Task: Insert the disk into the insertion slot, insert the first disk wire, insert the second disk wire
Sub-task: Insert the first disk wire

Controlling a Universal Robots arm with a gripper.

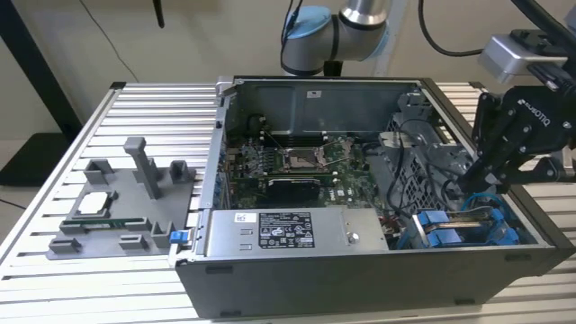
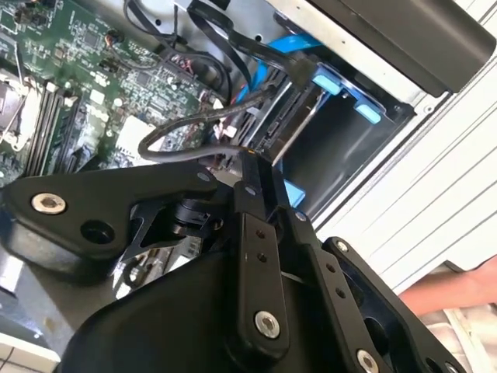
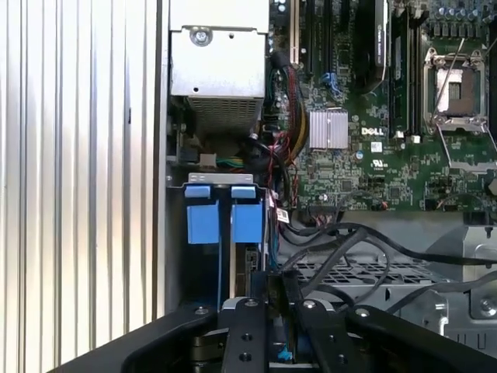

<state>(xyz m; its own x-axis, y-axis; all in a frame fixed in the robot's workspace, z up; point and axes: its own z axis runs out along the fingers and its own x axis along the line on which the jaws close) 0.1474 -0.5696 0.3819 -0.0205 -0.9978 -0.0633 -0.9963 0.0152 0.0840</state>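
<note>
The disk lies seated in the insertion slot, framed by the blue rails at the near corner of the open computer case on the slatted tabletop; so the first step looks done, and the work in hand appears to be one of the wire steps, though I cannot tell whether it is the first or the second wire. In the second wrist view the tool has its fingers pressed together, pinching the end of a black disk wire that loops back over the motherboard; the pinched end sits just beside the rear edge of the disk, and whether it touches the socket is hidden. Finishing this step seems to call for squaring the plug to the socket and a short, straight push, with the loose cables nearby kept clear. In the exterior view the arm reaches in from that view's right, the tool angled downward over the slot.
</note>
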